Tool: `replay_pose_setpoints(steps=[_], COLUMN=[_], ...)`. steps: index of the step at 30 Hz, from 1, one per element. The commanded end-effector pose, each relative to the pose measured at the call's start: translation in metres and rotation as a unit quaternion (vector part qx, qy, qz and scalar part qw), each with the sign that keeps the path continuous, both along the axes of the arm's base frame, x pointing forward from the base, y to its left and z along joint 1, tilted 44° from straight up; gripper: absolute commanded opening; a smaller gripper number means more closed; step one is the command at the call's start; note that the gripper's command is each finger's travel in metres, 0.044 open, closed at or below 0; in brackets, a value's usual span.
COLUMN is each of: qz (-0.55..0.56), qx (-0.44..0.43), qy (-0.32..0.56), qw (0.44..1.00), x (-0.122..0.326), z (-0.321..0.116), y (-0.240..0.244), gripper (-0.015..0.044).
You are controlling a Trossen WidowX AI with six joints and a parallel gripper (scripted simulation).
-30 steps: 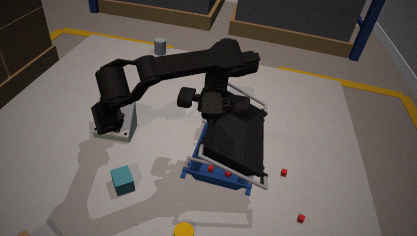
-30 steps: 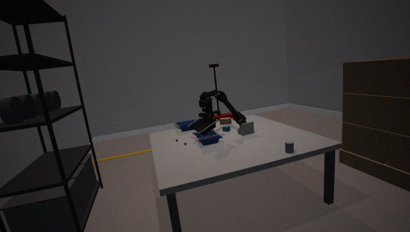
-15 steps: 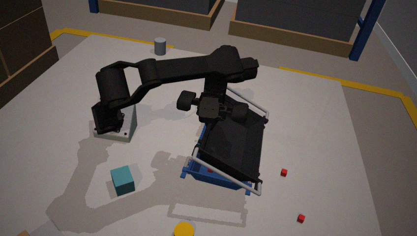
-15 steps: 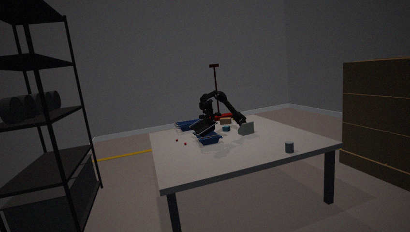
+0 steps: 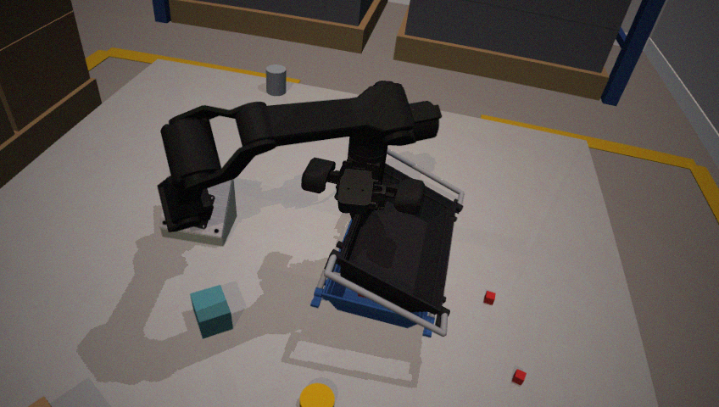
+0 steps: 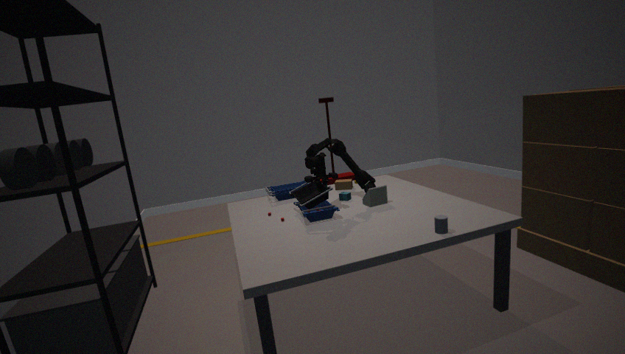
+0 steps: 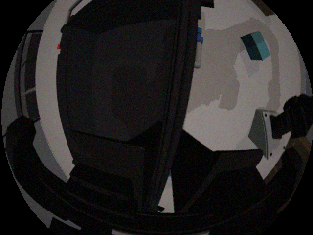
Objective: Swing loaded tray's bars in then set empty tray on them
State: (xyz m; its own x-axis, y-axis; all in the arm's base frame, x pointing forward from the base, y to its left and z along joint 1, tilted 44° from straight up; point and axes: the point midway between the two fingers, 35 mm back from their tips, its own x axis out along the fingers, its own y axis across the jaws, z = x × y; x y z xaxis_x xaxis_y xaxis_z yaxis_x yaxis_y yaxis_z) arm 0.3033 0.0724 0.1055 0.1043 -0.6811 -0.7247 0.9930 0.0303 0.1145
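While the black empty tray [image 5: 404, 242] [image 6: 310, 192] [image 7: 122, 78] hangs tilted above the blue loaded tray [image 5: 370, 309] [image 6: 320, 213], its near long rim runs in between the gripper's fingertips. The gripper [image 5: 356, 209] [image 6: 316, 181] [image 7: 166, 127] is clenched on that rim, its fingers nearly together with only the thin wall between them. In the wrist view the tray's body spreads out to one side of the fingers, with the pinched wall reaching away from them. In the top view one end of the black tray, with its pale bar [image 5: 383, 301], overhangs an end of the blue tray; whether the two trays touch, I cannot tell. Most of the blue tray's inside is hidden, with a bit of red showing inside. Two small red blocks [image 5: 489, 297] [image 5: 519, 376] [image 6: 269, 214] [image 6: 282, 219] lie on the table [image 5: 554, 242] [image 6: 372, 237], apart from both trays. A teal cube [image 5: 211, 310] [image 6: 345, 195] [image 7: 256, 46] sits between the robot's base and the yellow cylinder [image 5: 316, 395].
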Motion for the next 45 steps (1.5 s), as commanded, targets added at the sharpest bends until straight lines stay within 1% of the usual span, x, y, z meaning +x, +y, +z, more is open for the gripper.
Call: replay_pose_setpoints(steps=[1,15,45], qz=[-0.005,-0.005,-0.005], qx=[0.002,0.002,0.002], qy=[0.003,0.003,0.003], qw=[1.0,1.0,1.0], x=[-0.003,-0.007,-0.01], z=[-0.005,-0.016,-0.024], y=[-0.002,-0.006,-0.009], gripper=[0.0,0.0,0.0])
